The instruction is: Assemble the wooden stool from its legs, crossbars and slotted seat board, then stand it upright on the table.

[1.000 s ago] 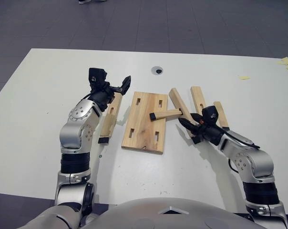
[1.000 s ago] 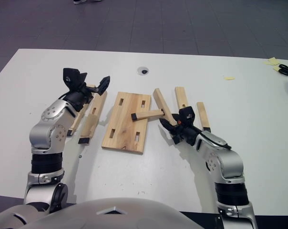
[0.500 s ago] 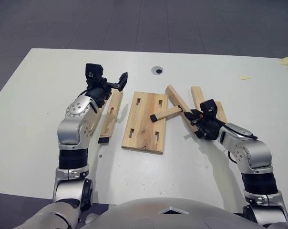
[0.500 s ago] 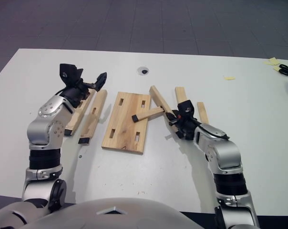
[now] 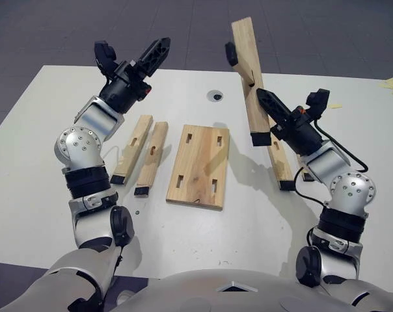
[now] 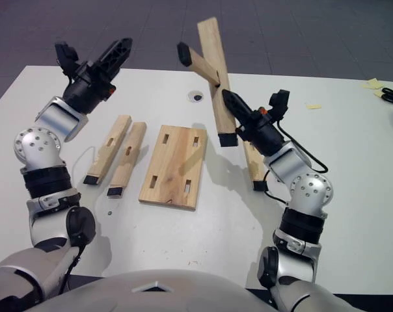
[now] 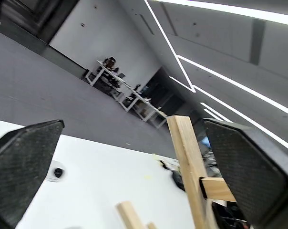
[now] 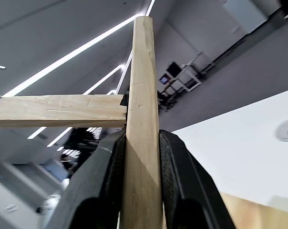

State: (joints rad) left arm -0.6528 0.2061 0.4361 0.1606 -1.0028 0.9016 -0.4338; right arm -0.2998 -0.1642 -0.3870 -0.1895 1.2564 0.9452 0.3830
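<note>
1. Slotted seat board: lay flat on the white table, with four rectangular slots showing in its upper face.
2. Right gripper: was raised above the seat board's far right corner, its two fingers clamped on opposite faces of the held leg.
3. Held leg: hung clear of the table, nearly upright with a slight lean. Its black-capped lower end was above the table just right of the seat board.
4. Crossbar: sat in the held leg near its middle and projected toward the seat board's left side, with a black cap on its free end.
5. Left gripper: was raised in the air beyond the seat board's far left corner, jaws spread wide with nothing between them.
6. Outer leg and inner leg: lay side by side on the table left of the seat board, apart from it and roughly parallel to its long edge, black caps at their near ends.
7. Right-side leg: lay on the table right of the seat board, under the right arm.
8. Round grommet: was set in the table beyond the seat board's far edge.
</note>
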